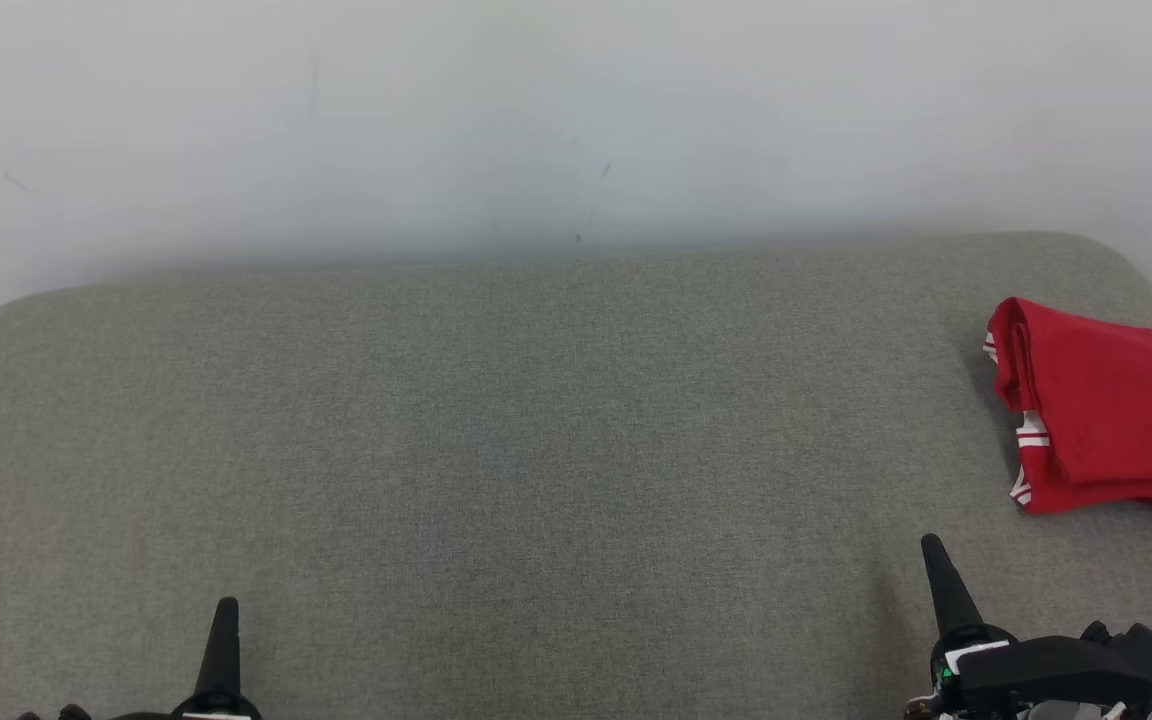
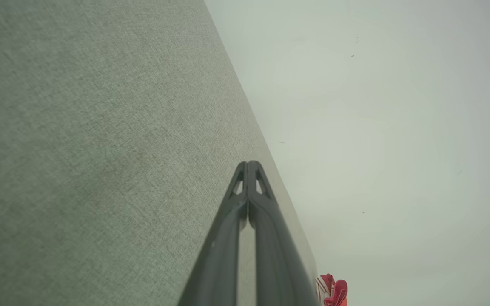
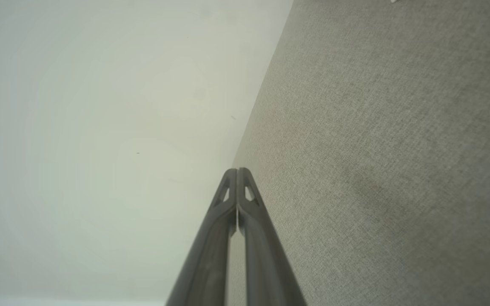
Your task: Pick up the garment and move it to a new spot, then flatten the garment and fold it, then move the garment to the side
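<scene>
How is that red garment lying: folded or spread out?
Folded: the red garment lies in a layered bundle on the grey upholstered surface, edges doubled over; part runs beyond the picture.

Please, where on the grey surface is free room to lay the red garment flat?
The middle and left of the surface are bare, from the wall at the back down to the left gripper and right gripper, both shut. It is crowded only at the right edge, where the garment lies.

White marks on the folded red garment cannot be read.
</scene>
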Motion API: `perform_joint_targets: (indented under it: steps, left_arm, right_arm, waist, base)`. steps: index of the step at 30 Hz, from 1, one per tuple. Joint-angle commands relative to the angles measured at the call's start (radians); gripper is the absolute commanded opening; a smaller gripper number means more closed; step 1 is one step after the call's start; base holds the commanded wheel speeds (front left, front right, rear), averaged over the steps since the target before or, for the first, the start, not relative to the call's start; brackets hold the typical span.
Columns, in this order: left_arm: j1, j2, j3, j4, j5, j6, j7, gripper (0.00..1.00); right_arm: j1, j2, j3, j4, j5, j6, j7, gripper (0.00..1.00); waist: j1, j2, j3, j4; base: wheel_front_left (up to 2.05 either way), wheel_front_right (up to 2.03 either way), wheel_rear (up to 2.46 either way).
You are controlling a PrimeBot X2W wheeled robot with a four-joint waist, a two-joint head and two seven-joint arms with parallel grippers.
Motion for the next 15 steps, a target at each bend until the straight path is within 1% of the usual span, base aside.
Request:
perform_joint_targets:
  steps: [1, 15]
  left_arm:
    - [-0.020, 0.003, 0.005, -0.004, -0.033, -0.006, 0.008, 0.00]
    - [-0.038, 0.003, 0.012, -0.002, -0.143, -0.012, 0.038, 0.00]
  right_arm:
    - [-0.017, 0.001, -0.003, -0.011, 0.034, -0.001, 0.009, 0.00]
    - [-0.027, 0.001, -0.008, -0.014, 0.150, -0.001, 0.038, 0.00]
  waist:
    - [-0.0001, 0.0000, 0.000, 0.001]
    - [-0.0001, 0.0000, 0.001, 0.004]
  base:
    - [0.00, 0.00, 0.00]
    - [0.00, 0.00, 0.00]
